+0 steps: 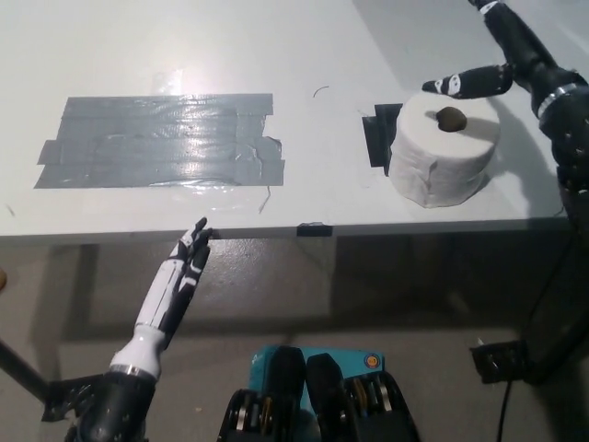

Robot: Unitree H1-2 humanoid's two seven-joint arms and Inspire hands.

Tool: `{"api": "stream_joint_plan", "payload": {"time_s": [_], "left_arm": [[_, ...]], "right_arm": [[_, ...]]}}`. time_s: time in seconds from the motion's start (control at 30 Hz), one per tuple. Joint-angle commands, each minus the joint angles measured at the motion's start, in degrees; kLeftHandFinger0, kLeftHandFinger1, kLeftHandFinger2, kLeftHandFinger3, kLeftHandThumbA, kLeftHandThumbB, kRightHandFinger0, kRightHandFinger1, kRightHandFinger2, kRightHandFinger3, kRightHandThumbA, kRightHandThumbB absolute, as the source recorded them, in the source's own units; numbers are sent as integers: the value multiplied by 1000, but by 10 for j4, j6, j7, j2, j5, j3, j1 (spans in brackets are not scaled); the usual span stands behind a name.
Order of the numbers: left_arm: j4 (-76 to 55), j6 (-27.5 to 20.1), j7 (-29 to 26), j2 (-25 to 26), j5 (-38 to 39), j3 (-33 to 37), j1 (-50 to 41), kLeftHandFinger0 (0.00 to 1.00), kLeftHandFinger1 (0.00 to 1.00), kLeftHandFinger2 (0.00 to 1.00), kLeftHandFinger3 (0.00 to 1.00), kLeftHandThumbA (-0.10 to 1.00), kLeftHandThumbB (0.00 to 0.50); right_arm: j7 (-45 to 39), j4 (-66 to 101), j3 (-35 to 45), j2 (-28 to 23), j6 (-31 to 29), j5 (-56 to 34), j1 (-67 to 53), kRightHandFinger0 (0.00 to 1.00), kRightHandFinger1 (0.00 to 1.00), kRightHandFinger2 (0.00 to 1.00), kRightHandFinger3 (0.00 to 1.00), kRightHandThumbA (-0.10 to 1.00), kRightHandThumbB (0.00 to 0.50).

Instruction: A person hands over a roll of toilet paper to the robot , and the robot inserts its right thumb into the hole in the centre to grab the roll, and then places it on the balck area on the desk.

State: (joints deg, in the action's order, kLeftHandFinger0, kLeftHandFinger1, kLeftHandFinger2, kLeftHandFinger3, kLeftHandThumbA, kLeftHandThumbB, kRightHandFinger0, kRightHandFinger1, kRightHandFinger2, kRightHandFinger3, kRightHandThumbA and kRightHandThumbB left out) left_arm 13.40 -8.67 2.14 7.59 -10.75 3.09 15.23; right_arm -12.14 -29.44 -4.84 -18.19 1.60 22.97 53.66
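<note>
A white toilet paper roll stands upright on the desk at the right, its brown centre hole facing up, over a small black patch that shows at its left side. My black right hand hovers open just behind and above the roll, one finger reaching toward the roll's top edge without holding it. My white left hand rests open below the desk's front edge at the lower left.
A large patch of grey tape covers the desk's left half. The desk's front edge runs across the middle. Below it lies the floor, with a black stand at the right.
</note>
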Motion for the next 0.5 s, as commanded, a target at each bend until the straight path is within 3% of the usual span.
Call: {"api": "stream_joint_plan", "payload": {"time_s": [0.0, 0.23, 0.47], "left_arm": [[18, -27, -8, 3, 13, -10, 122, 1000, 1000, 1000, 1000, 1000, 46], [29, -29, -7, 5, 17, -15, 154, 1000, 1000, 1000, 1000, 1000, 59], [30, -29, -6, 5, 16, -14, 151, 1000, 1000, 1000, 1000, 1000, 59]], "right_arm": [[23, 373, 128, -70, 6, -125, 133, 1000, 1000, 1000, 1000, 1000, 324], [16, 395, 146, -76, -6, -157, 143, 1000, 1000, 1000, 1000, 1000, 349], [4, 491, 163, -61, 29, -216, 117, 1000, 1000, 1000, 1000, 1000, 318]]}}
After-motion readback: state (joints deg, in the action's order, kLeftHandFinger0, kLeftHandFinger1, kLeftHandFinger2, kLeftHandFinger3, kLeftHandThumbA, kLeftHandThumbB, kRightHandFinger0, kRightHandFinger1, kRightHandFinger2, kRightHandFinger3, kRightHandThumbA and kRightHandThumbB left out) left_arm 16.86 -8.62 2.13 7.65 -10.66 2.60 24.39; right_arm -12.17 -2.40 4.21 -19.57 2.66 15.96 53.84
